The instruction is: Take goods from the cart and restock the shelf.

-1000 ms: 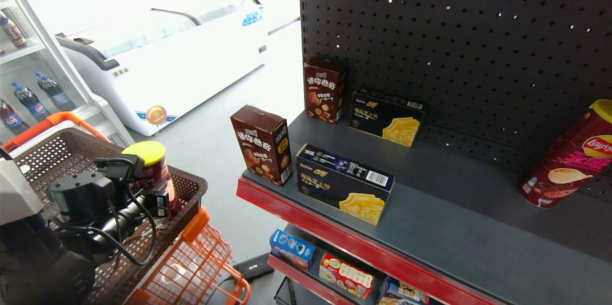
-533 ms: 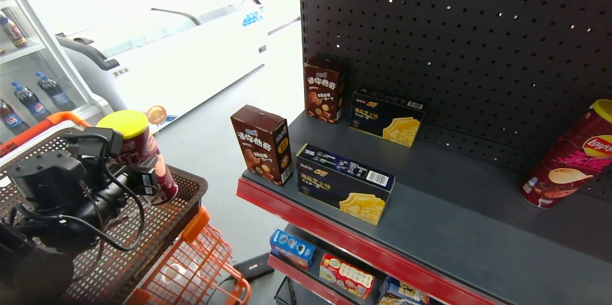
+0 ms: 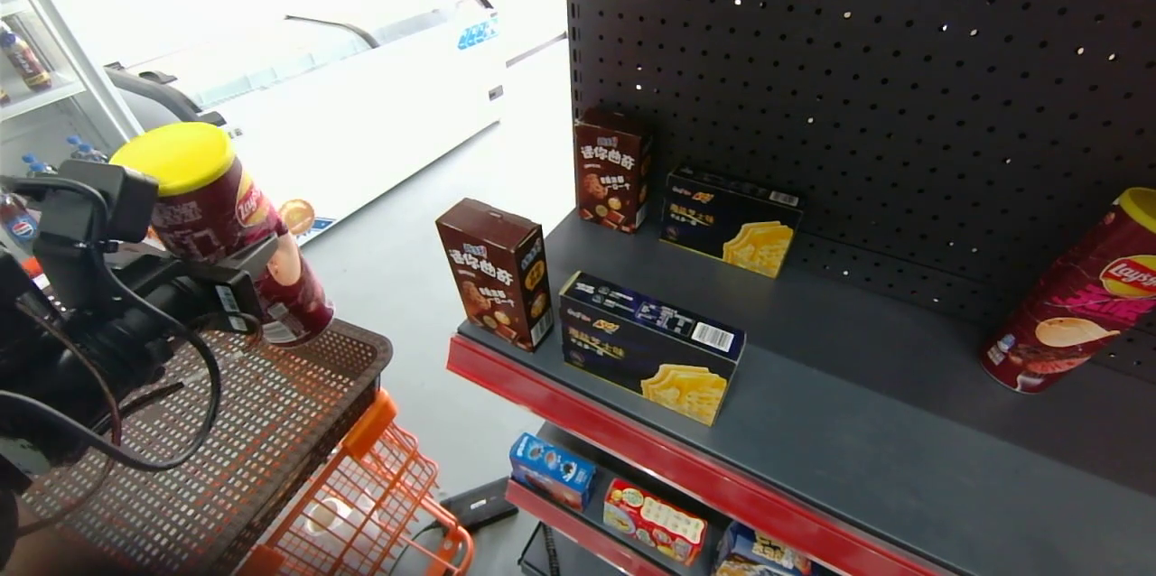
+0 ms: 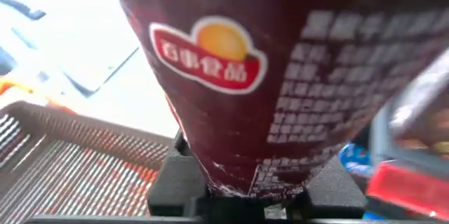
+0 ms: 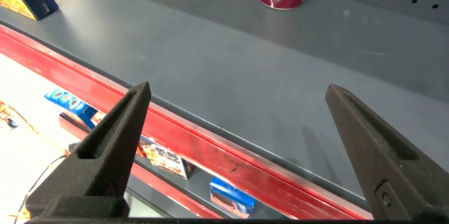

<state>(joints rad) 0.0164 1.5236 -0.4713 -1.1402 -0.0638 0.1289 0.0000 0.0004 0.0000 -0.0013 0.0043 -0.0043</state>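
Your left gripper (image 3: 248,283) is clenched around the can (image 3: 212,224), the fingers (image 3: 237,298) gripping its lower half. The left arm comes in from the low left with the wrist about level. The can is tilted, its yellow lid (image 3: 172,156) up and leaning back toward the arm and its base angled toward the shelf (image 3: 858,432). It hangs clear above the brown basket (image 3: 298,395) of the cart (image 3: 361,504), over the basket's far rim. In the left wrist view the can (image 4: 280,76) sits between the 2 dark pads (image 4: 175,182).

Your right gripper (image 5: 237,92) is released, its 2 fingers (image 5: 105,154) spread wide, and it hangs above the shelf's red front edge (image 5: 210,150).

On the shelf, 1 brown box (image 3: 495,274) stands upright at the front corner with 1 blue box (image 3: 650,346) just beside it. Behind them stand another brown box (image 3: 612,170) and another blue box (image 3: 730,221), near the pegboard (image 3: 858,61). Well apart on the right, a 2nd can (image 3: 1075,296) stands upright in front of the pegboard. Small packs (image 3: 655,517) lie on the lower shelf. A white freezer (image 3: 343,106) stands beyond the cart.
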